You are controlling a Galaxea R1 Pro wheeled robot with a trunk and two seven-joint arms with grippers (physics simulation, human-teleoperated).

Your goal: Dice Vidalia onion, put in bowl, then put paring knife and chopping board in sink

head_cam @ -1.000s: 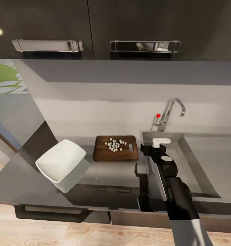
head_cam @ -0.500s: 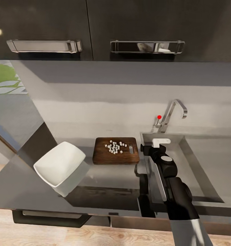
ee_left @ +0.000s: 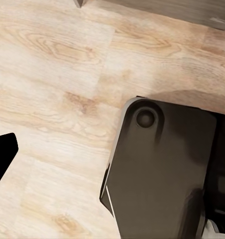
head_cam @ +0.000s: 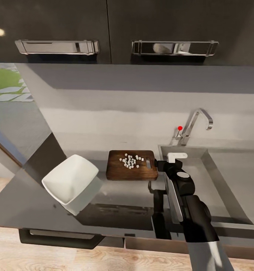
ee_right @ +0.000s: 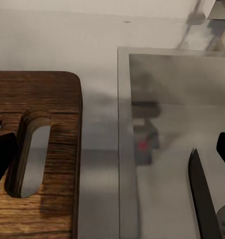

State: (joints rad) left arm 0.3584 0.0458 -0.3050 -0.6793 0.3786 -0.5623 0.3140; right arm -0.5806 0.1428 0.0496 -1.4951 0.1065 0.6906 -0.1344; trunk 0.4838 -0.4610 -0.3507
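From where I stand, the white bowl (head_cam: 68, 180) sits farthest left on the grey countertop (head_cam: 115, 195), tipped a little, well apart from the arm. Next along lies the chopping board (head_cam: 131, 170), flat, with a small heap of white diced onion (head_cam: 131, 161) on its middle and its slot-shaped handle hole (ee_right: 28, 154) turned toward the sink (head_cam: 217, 188). The right gripper (head_cam: 168, 162) hangs just past the board's handle end, over the strip of counter between board and basin rim. In the right wrist view one dark fingertip shows at each side, set wide, so the jaws are spread with nothing between them. Inside the basin, near that rim, lies the paring knife (ee_right: 204, 195), its dark blade pointing toward the back wall. Behind the sink stands the curved tap (head_cam: 196, 124) with its red knob (head_cam: 180, 128). The left wrist view looks down on wooden floor (ee_left: 57, 99) and the robot's dark base (ee_left: 167, 174); one dark fingertip shows at its edge, and I cannot tell how that gripper stands.
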